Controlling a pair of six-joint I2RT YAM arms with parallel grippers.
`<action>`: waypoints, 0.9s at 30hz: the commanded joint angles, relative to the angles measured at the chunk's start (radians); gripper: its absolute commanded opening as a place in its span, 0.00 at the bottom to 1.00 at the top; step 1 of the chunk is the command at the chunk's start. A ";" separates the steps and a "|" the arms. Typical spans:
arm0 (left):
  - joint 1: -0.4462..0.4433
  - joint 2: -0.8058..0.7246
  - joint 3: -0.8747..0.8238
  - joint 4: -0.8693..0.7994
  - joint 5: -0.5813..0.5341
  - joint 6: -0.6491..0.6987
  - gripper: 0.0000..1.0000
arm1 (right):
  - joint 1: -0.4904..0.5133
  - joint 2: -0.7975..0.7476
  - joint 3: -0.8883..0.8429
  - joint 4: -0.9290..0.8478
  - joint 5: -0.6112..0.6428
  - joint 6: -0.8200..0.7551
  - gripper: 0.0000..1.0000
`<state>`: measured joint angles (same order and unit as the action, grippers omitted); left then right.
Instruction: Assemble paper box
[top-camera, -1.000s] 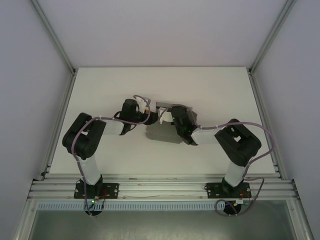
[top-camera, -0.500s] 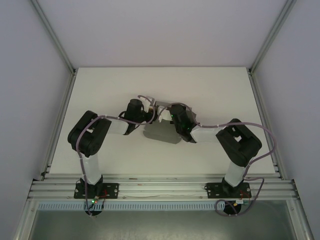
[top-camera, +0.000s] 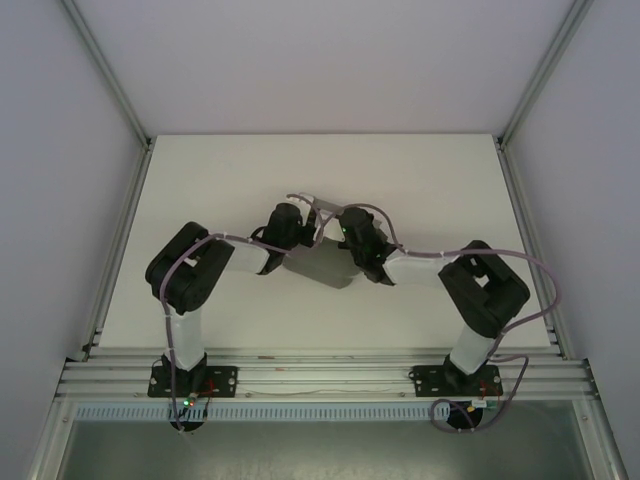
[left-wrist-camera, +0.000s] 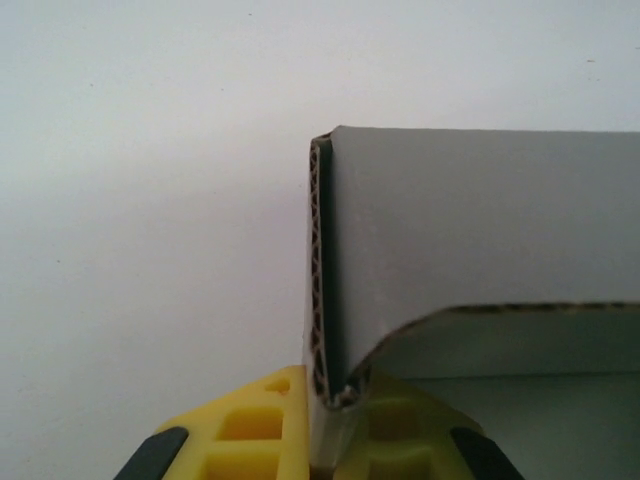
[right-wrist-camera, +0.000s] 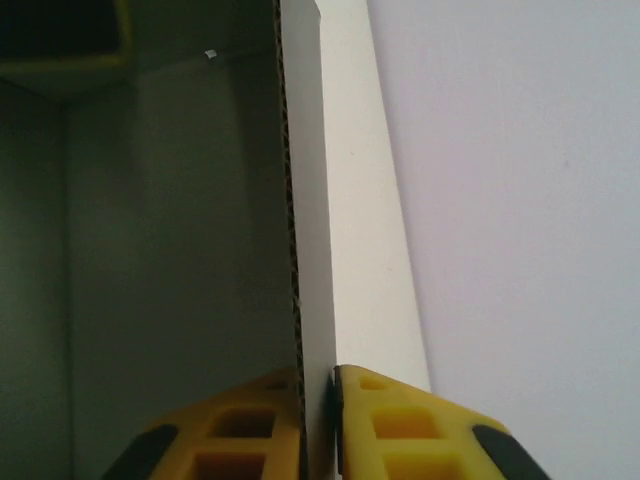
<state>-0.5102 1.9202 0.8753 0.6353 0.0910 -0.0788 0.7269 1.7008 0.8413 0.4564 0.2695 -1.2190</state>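
Seen from above, the left arm (top-camera: 235, 255) and right arm (top-camera: 425, 262) meet at mid-table (top-camera: 200, 180) over the grey paper box (top-camera: 322, 268), which lies between their wrists, partly hidden beneath them. At the left wrist, the left gripper (left-wrist-camera: 335, 435) is clamped tight on an upright corrugated wall of the box, with a curved flap just to its right. At the right wrist, the right gripper (right-wrist-camera: 316, 425) has one yellow finger (right-wrist-camera: 225, 430) on either side of another thin box wall. Whether it presses the card cannot be told.
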 joint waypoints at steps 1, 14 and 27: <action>-0.009 0.019 -0.020 0.058 -0.046 0.016 0.04 | 0.011 -0.084 -0.016 -0.104 -0.071 0.132 0.34; -0.025 -0.052 -0.113 0.122 0.070 0.069 0.04 | -0.066 -0.438 -0.036 -0.389 -0.390 0.674 0.89; -0.054 -0.040 -0.178 0.193 0.119 0.064 0.04 | -0.178 -0.101 0.335 -0.635 -0.489 1.038 0.91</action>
<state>-0.5514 1.8778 0.7139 0.8162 0.1833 -0.0174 0.5488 1.5429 1.1286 -0.0715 -0.1921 -0.2626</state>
